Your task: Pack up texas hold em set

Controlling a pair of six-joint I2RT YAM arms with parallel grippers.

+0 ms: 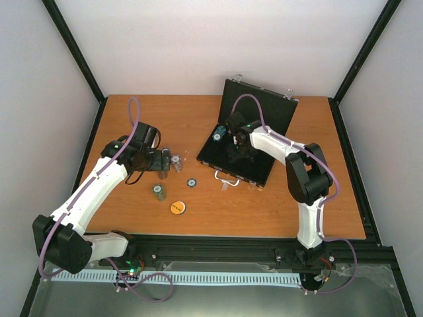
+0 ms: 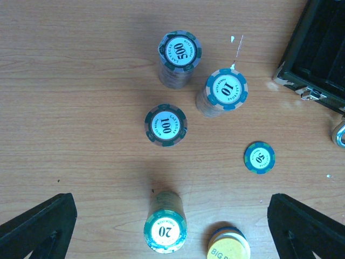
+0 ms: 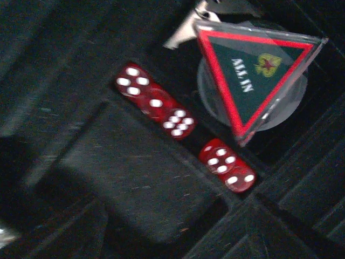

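The black case (image 1: 251,142) lies open at centre right, its lid raised at the back. My right gripper (image 1: 236,150) is down inside it; its fingers show dimly in the right wrist view. There, several red dice (image 3: 175,120) lie in a slot beside the red-edged "ALL IN" triangle (image 3: 253,70). My left gripper (image 1: 163,160) is open above the chip stacks. The 20 stack (image 2: 165,229) stands between its fingers (image 2: 38,226), untouched. Stacks marked 100 (image 2: 166,125), 500 (image 2: 179,54) and 10 (image 2: 225,90) stand beyond. A single 50 chip (image 2: 259,157) and the orange disc (image 2: 229,249) lie right.
The case's front corner with a silver clasp (image 2: 308,94) is at the upper right of the left wrist view. In the top view the orange disc (image 1: 177,207) and the single chip (image 1: 191,182) lie between the arms. Black frame rails edge the wooden table (image 1: 317,211).
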